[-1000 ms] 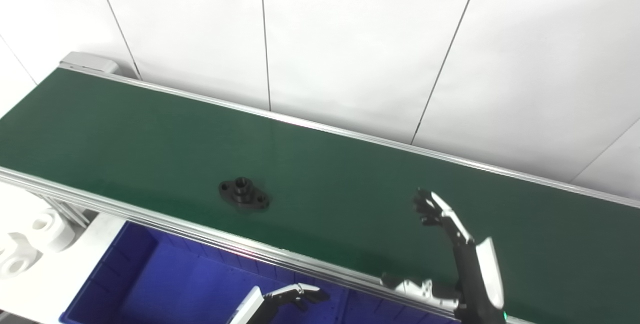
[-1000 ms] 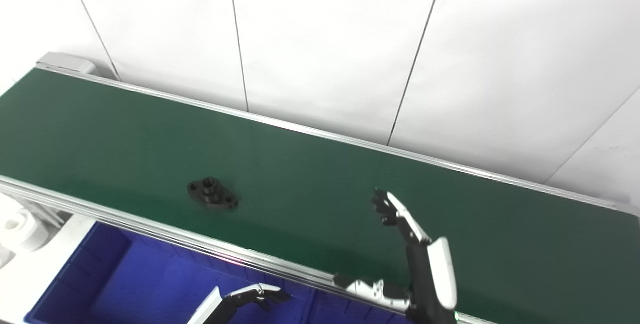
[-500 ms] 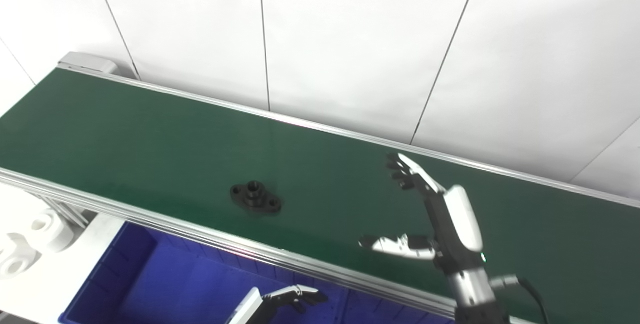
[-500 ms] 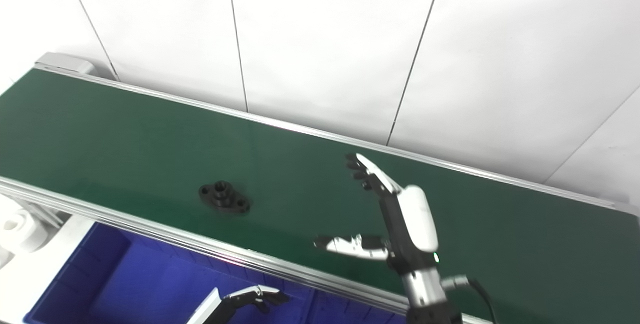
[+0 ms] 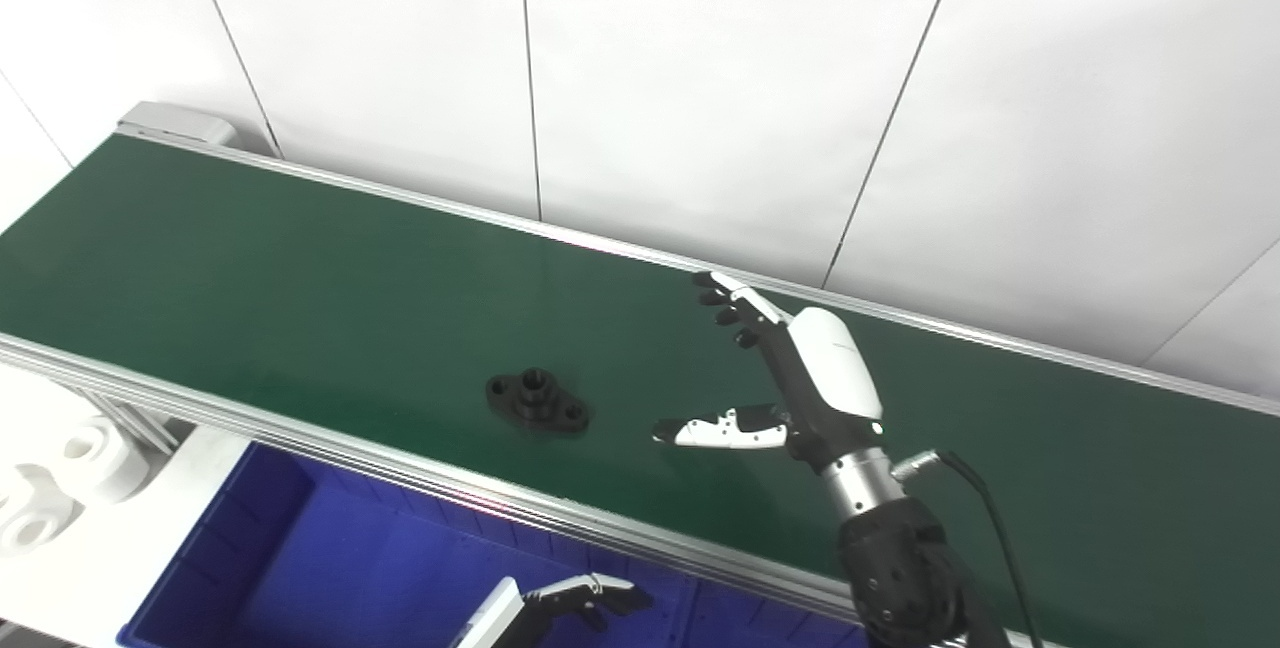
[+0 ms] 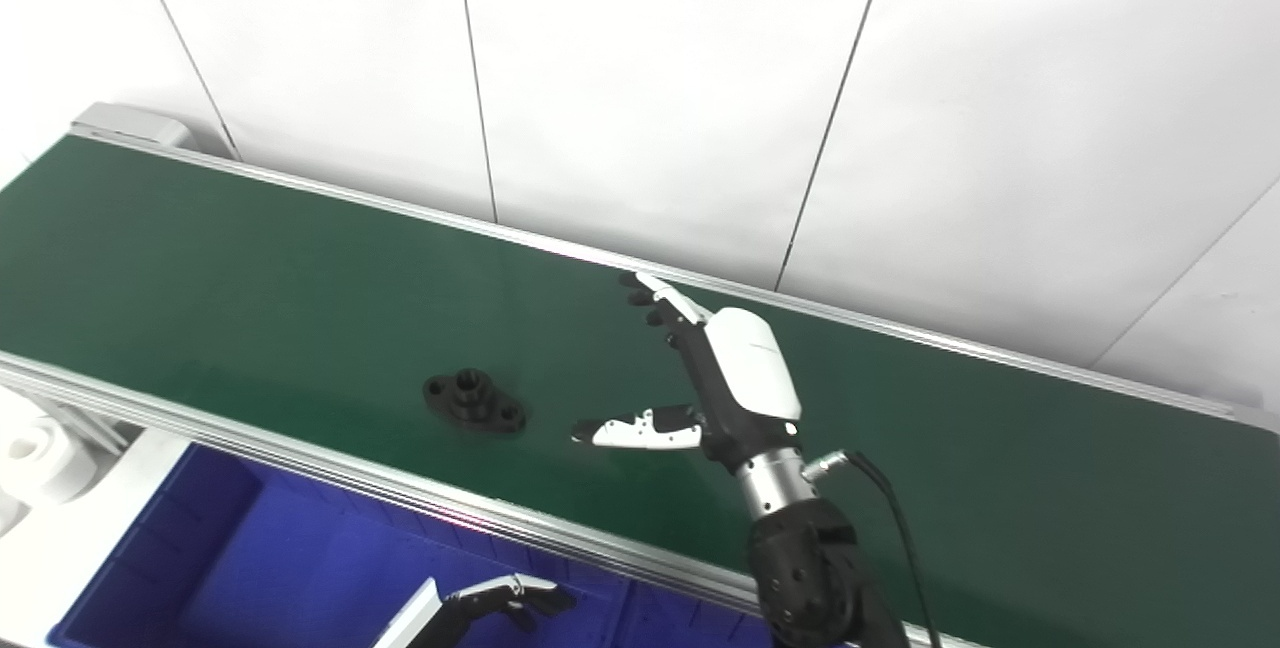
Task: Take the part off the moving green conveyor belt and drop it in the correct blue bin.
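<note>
A small black flanged part [image 5: 537, 401] with a raised hub and two holes lies on the green conveyor belt [image 5: 300, 278], near its front rail. My right hand [image 5: 790, 378] hovers over the belt just right of the part, open, thumb stretched toward it and fingers pointing to the far rail. It holds nothing. My left hand [image 5: 585, 596] sits low at the picture's bottom over the blue bin [image 5: 330, 558], fingers loosely curled and empty.
An aluminium rail [image 5: 420, 473] edges the belt at the front. White spool-like parts [image 5: 60, 473] lie at the far left below the belt. A white panelled wall [image 5: 700, 78] stands behind the conveyor. A black cable [image 5: 985, 508] trails from the right wrist.
The black part has drifted rightward along the belt. My right hand has risen from the front rail and swung left over the belt, toward the part. The left hand stays put.
</note>
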You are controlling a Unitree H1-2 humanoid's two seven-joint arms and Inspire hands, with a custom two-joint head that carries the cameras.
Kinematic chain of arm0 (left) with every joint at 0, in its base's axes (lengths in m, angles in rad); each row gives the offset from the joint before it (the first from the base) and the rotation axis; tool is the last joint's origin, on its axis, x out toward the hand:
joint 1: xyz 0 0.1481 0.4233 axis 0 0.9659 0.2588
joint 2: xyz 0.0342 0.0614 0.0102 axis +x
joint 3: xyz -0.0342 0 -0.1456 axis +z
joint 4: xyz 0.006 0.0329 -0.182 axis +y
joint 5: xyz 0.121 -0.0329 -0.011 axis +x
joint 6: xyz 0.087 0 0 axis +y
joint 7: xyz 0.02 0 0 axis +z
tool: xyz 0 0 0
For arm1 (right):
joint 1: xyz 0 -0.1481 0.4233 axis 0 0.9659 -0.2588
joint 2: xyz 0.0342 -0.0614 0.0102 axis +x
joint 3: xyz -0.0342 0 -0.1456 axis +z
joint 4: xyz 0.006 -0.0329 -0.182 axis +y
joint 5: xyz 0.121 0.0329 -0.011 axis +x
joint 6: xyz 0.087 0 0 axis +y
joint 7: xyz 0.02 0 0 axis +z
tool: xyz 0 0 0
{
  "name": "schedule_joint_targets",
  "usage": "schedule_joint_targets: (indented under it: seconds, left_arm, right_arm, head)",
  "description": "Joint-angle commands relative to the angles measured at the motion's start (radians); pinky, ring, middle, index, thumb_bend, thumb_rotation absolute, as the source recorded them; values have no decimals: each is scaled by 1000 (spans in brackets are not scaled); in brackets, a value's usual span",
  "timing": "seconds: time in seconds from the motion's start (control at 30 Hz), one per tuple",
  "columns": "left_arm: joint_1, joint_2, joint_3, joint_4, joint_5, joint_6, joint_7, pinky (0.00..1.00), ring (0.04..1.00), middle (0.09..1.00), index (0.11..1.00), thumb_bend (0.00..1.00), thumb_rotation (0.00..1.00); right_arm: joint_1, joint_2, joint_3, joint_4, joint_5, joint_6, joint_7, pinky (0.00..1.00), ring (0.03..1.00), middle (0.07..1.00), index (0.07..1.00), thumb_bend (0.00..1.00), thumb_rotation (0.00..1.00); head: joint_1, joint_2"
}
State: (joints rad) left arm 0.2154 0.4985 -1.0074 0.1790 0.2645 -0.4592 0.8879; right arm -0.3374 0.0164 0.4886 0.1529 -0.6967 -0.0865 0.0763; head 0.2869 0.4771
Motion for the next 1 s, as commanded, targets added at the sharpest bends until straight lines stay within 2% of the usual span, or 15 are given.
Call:
schedule_joint_targets:
  seconds: [0.0, 0.17, 0.3, 0.53, 0.7, 0.97]
  left_arm:
    - [5, 11, 7, -31, 8, -11, -3, 585, 695, 732, 718, 842, 540]
    - [8, 12, 10, -35, 5, -11, -22, 594, 707, 743, 728, 839, 530]
    - [13, 8, 16, -37, 3, -11, -27, 590, 704, 742, 724, 841, 526]
    - [15, 4, 19, -40, 12, -11, -22, 585, 700, 740, 725, 846, 535]
    - [19, 0, 29, -41, 19, -11, -25, 582, 698, 736, 723, 850, 543]
    - [22, -2, 26, -49, 10, -11, -26, 589, 703, 740, 722, 848, 531]
  right_arm:
    - [-60, 22, 11, -22, -18, 28, 20, 668, 771, 830, 877, 829, 454]
    - [-96, 22, 51, -20, -64, 65, 74, 697, 783, 826, 866, 834, 457]
    - [-122, 28, 86, -23, -110, 119, 139, 701, 788, 834, 881, 831, 456]
    - [-173, 43, 145, -2, -190, 164, 189, 717, 786, 818, 860, 849, 446]
    - [-192, 51, 169, 14, -228, 184, 208, 703, 772, 814, 859, 863, 479]
    - [-215, 72, 187, 94, -249, 175, 198, 708, 772, 812, 860, 868, 458]
  head:
    - [1, 1]
    - [6, 1]
    - [7, 2]
    - [17, 9]
    - [20, 13]
    - [29, 23]
